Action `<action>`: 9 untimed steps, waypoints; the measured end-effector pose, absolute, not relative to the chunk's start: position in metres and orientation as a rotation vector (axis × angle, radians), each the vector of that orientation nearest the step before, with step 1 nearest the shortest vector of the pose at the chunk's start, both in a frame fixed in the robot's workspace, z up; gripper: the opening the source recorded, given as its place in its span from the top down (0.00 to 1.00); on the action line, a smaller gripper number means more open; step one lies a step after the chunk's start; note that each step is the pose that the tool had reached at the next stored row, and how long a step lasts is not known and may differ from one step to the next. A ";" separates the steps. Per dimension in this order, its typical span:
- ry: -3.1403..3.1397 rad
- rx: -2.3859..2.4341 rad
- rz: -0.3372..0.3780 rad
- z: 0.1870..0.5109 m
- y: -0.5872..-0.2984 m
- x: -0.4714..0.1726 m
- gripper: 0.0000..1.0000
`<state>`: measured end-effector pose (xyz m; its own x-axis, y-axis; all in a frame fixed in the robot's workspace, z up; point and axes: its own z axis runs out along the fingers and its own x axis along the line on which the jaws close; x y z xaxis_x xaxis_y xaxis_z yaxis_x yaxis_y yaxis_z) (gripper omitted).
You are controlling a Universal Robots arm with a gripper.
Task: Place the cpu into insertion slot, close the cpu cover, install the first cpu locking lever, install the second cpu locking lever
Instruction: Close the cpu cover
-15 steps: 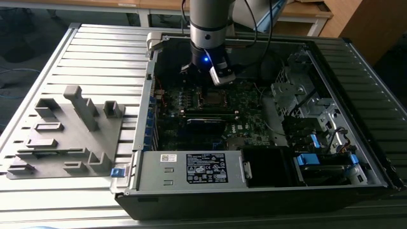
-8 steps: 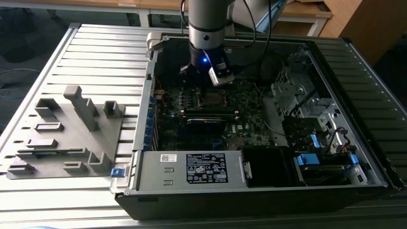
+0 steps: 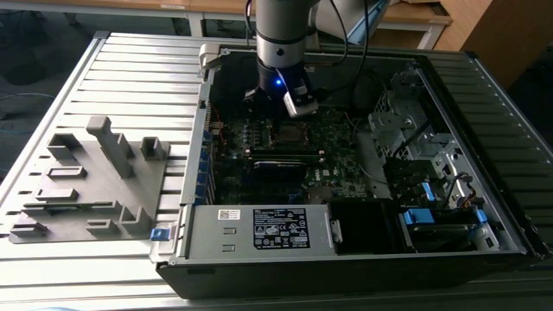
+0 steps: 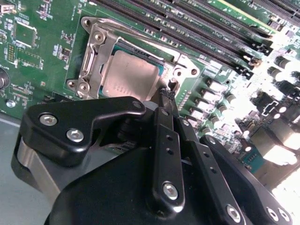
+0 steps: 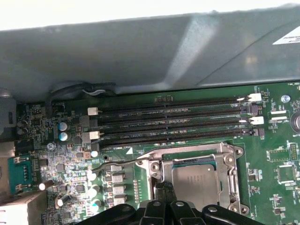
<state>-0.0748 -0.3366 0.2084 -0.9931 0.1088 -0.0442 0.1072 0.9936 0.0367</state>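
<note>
Now, tool (image 4: 166,96): fingers drawn narrow, tips at a corner of the slot; they pinch nothing.
cpu (image 4: 129,77): seated flat in the slot (image 3: 288,133), silver top up, just beside the tool tips.
cover (image 5: 233,176): lying flat, framing the cpu.
lever (image 5: 117,162): thin wire rod running out from the slot's edge across the board, between cover and memory slots (image 5: 173,124).
arm (image 3: 278,39): reaching down into the open case (image 3: 509,214).
case: on the slatted bench (image 3: 129,71); grey rack (image 3: 87,188) at the exterior view's left.
power supply (image 3: 276,228): labelled, well apart from the slot.
</note>
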 end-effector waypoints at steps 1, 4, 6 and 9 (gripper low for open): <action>3.090 0.168 0.053 0.208 -0.337 -0.075 0.89; 3.091 0.166 0.053 0.207 -0.337 -0.075 0.89; 3.091 0.166 0.053 0.207 -0.337 -0.075 0.89; 3.091 0.166 0.053 0.207 -0.337 -0.075 0.89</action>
<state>-0.0747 -0.3371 0.2072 -0.9932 0.1077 -0.0442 0.1061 0.9937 0.0365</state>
